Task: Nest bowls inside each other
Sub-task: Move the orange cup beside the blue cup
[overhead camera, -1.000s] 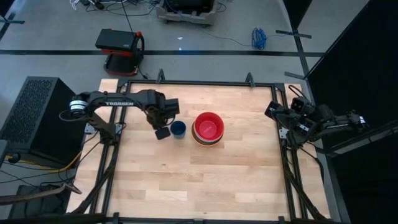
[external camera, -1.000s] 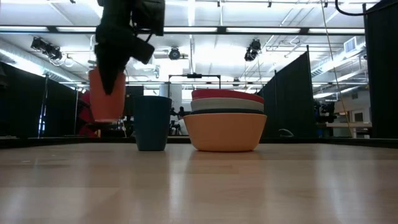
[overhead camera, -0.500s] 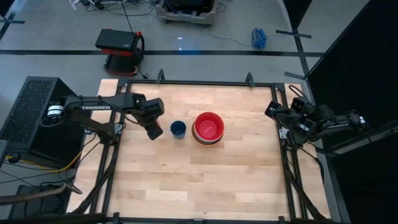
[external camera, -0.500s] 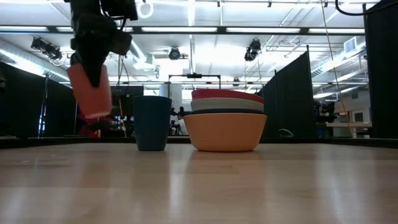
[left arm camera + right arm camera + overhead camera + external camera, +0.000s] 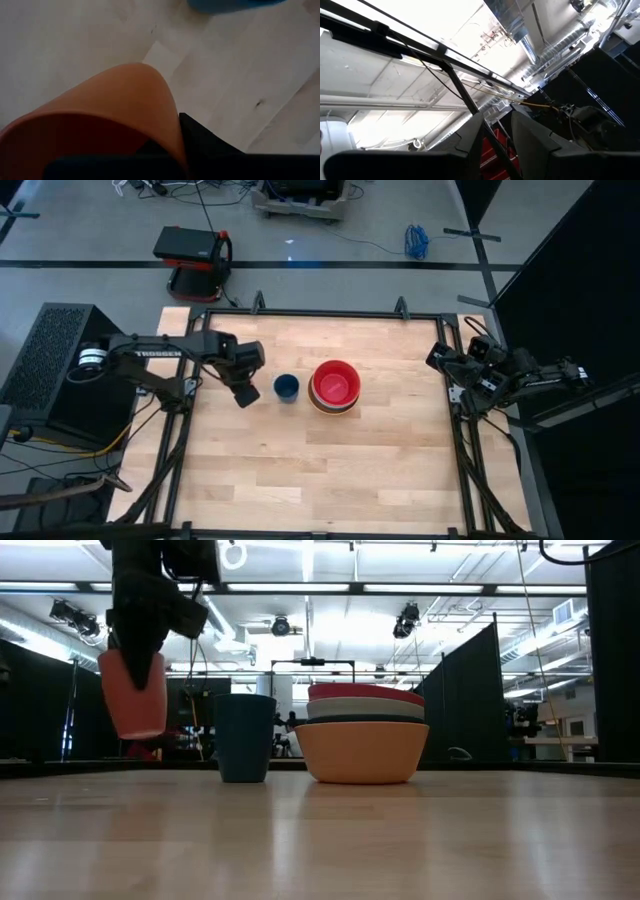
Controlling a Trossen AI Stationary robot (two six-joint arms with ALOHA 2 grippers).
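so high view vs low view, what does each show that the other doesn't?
Only the high view: the right gripper parked at the table's right edge, and the red bowl's inside.

Only the low view: the stack's layers side-on, orange bowl at the bottom, and the orange cup in the left gripper, clear of the table.

Both: the left gripper, the dark blue cup, and the bowl stack beside it.
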